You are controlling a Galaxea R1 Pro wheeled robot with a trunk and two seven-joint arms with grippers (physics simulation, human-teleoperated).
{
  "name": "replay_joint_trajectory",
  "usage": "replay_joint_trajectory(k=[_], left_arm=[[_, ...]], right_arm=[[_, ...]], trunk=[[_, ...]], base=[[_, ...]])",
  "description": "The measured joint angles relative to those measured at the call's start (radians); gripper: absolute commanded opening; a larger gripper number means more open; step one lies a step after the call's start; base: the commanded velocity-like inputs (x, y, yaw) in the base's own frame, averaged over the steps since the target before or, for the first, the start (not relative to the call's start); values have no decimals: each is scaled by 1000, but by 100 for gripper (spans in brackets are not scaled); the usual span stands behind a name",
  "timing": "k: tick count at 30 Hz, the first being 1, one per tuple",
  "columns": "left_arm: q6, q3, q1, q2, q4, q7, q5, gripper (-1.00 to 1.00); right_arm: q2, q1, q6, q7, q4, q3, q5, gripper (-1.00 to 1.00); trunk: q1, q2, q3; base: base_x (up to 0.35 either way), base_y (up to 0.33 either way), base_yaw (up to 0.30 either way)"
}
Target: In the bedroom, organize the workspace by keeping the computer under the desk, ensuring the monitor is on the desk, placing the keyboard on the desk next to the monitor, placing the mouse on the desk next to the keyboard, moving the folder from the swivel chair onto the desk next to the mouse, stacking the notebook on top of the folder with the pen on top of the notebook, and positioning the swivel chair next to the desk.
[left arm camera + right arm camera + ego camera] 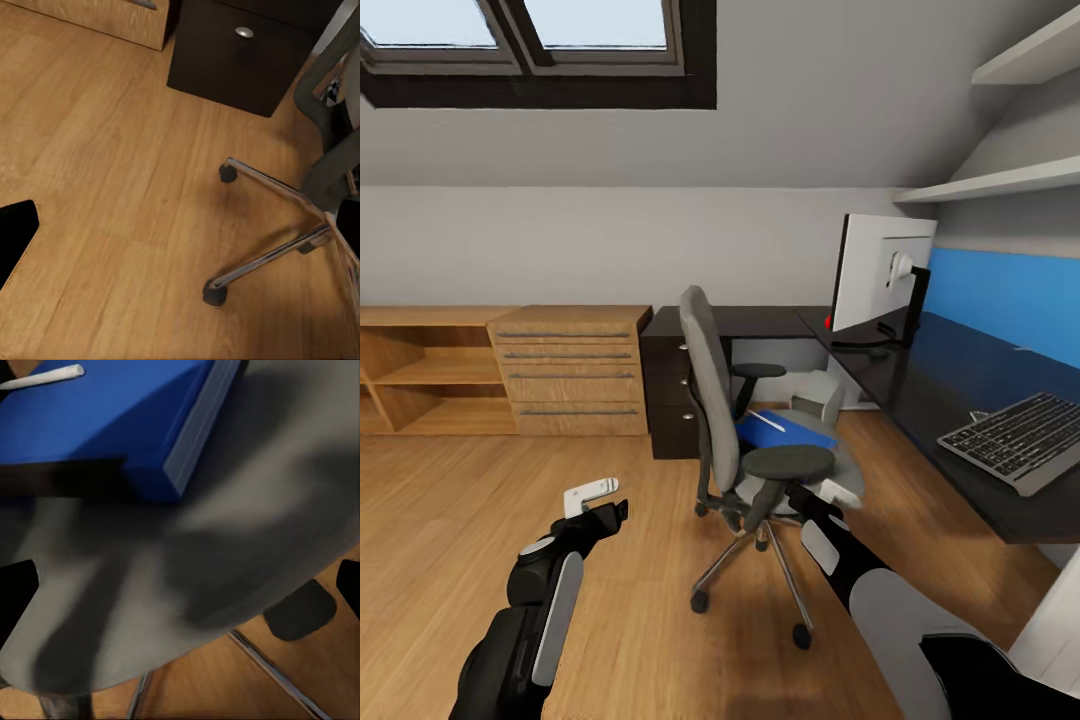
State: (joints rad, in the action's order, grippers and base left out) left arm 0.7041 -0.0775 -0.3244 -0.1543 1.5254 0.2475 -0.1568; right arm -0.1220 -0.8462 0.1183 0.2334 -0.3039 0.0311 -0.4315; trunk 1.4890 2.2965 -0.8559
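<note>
Bedroom workspace under a sloped ceiling, wooden floor (480,520): swivel chair facing the desk corner.

Swivel chair (712,400) is standing on the floor just beside the desk (960,390), carrying a blue folder (112,420) on its seat with the white pen (45,376) lying on top. Monitor (880,270) is standing upright on the desk; keyboard (1020,438) is lying farther along the desktop, well apart from it. Computer (818,395) is sitting under the desk. Right gripper (838,492) is hovering over the seat edge near the folder, its opening impossible to judge, nothing visibly held. Left gripper (592,497) is hanging over bare floor beside the chair base, jaw spread likewise unclear. Wooden dresser (570,370) is standing against the wall.
</note>
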Motion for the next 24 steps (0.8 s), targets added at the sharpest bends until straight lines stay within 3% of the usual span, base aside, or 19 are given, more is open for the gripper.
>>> replay_joint_trajectory(k=[8, 13, 24], left_arm=[[0, 0, 0, 1, 1, 0, 2, 100], [0, 0, 0, 1, 1, 0, 2, 100], [-1, 0, 0, 1, 0, 0, 1, 100]], right_arm=[[0, 0, 0, -1, 0, 0, 0, 100], [2, 0, 0, -2, 0, 1, 0, 100], [7, 0, 0, -1, -3, 4, 0, 100]], trunk=[[0, 0, 0], [0, 0, 0], [0, 0, 0]], base=[[0, 0, 270], [0, 0, 77], [0, 0, -187]])
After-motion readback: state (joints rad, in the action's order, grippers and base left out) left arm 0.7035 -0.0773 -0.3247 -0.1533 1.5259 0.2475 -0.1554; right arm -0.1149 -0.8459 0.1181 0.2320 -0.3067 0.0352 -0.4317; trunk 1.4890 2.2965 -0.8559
